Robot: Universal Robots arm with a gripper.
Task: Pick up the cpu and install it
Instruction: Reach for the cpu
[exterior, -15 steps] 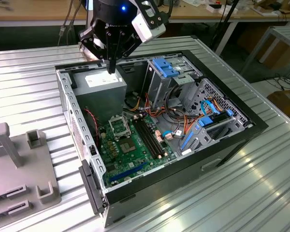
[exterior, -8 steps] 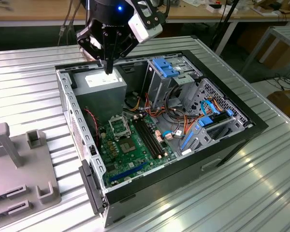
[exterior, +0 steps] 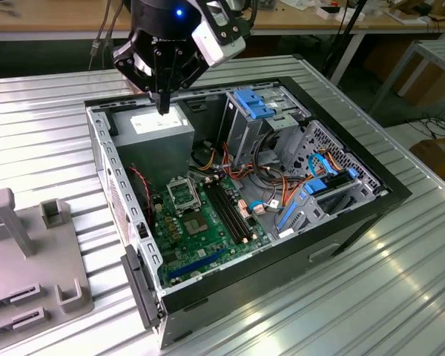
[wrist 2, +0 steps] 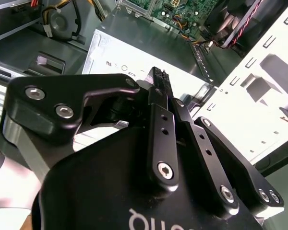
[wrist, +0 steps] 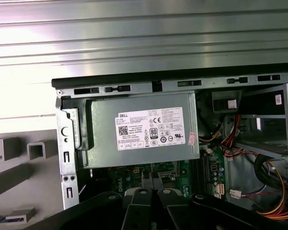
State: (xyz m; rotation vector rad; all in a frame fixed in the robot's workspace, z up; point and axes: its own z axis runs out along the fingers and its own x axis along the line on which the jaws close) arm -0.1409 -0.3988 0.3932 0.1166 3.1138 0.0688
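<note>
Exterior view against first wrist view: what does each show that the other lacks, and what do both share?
Exterior view, not the first wrist view: the tip of the pincer, shut, hanging over the power supply, and blue cables inside the case. First wrist view, not the exterior: the small red tag on the power supply's edge. Both: power supply, green motherboard, grey fixture, ribbed table.

We are counting one gripper (exterior: 163,106), one open computer case (exterior: 113,178), one green motherboard (exterior: 211,241), one metal-framed socket (exterior: 182,194), one grey power supply (exterior: 154,133) and one grey fixture (exterior: 30,274) at the exterior view's left.
</note>
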